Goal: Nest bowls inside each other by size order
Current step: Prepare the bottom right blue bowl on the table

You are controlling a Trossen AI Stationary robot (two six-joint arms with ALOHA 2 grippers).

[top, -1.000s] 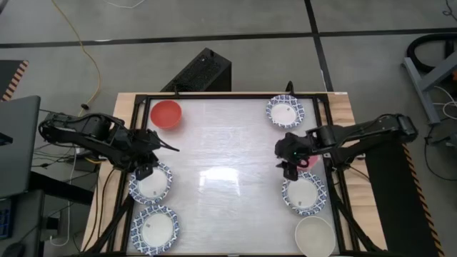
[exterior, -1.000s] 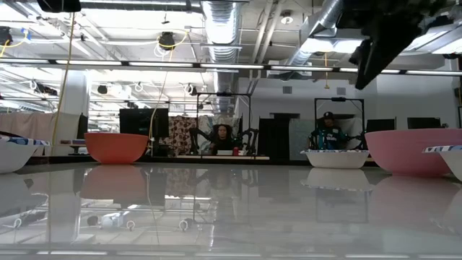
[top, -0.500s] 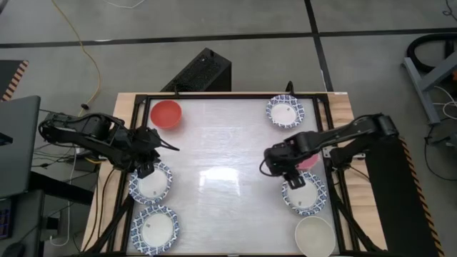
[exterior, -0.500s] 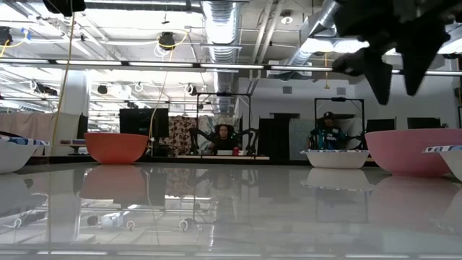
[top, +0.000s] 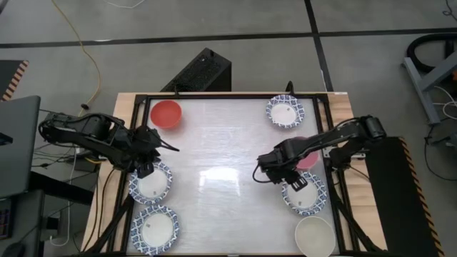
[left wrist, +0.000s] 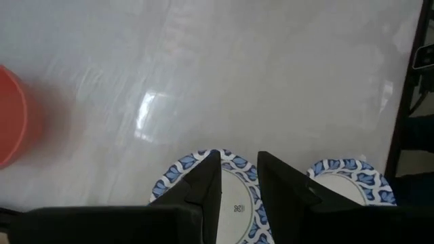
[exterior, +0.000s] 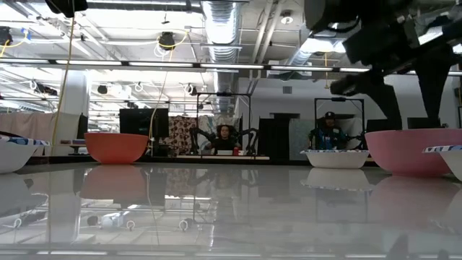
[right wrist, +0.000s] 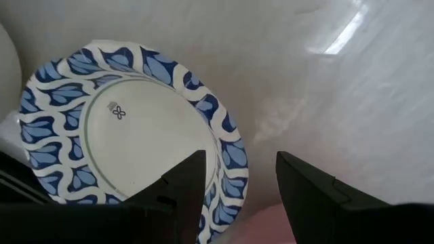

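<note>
From above, the right gripper (top: 294, 182) covers part of the pink bowl (top: 309, 160) and hangs over the rim of a blue-rimmed bowl (top: 305, 195) on the table's (top: 228, 157) right side. Its wrist camera shows its jaws spread wide with nothing between them. The left gripper (left wrist: 239, 177) hovers, jaws narrowly parted and empty, over another blue-rimmed bowl (left wrist: 234, 196) on the left side; the red bowl (top: 166, 113) sits in the far left corner

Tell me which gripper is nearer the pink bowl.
The right. The right gripper is open just beside the pink bowl, toward the table's middle. The left gripper is open across the table, above a blue-rimmed bowl on the left side.
</note>
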